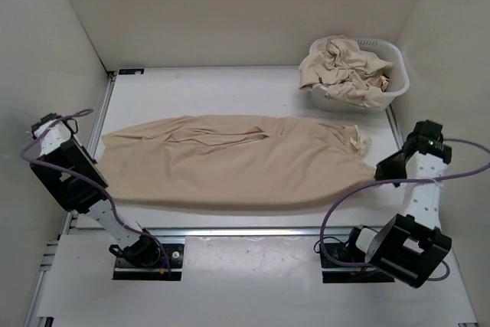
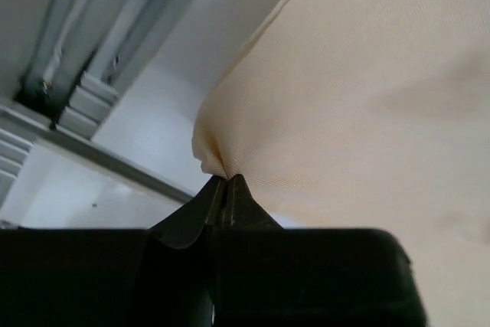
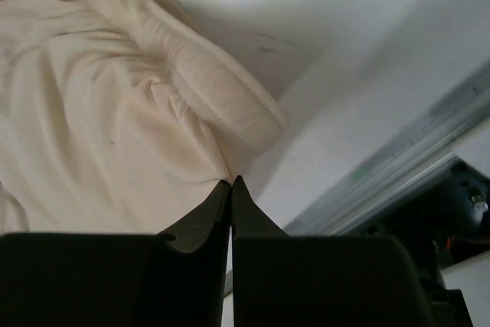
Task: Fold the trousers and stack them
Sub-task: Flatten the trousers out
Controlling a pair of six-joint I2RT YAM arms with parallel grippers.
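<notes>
A pair of beige trousers lies stretched lengthwise across the white table, waistband to the right. My left gripper is shut on a pinch of fabric at the left end of the trousers; from above the left gripper sits at that cloth's near left corner. My right gripper is shut on the cloth just under the ribbed waistband; in the top view the right gripper is at the near right corner. More crumpled beige trousers fill the basket.
A white plastic basket stands at the back right corner of the table. Metal rails run along the near edge, between the two arm bases. White walls enclose the table on the left, back and right.
</notes>
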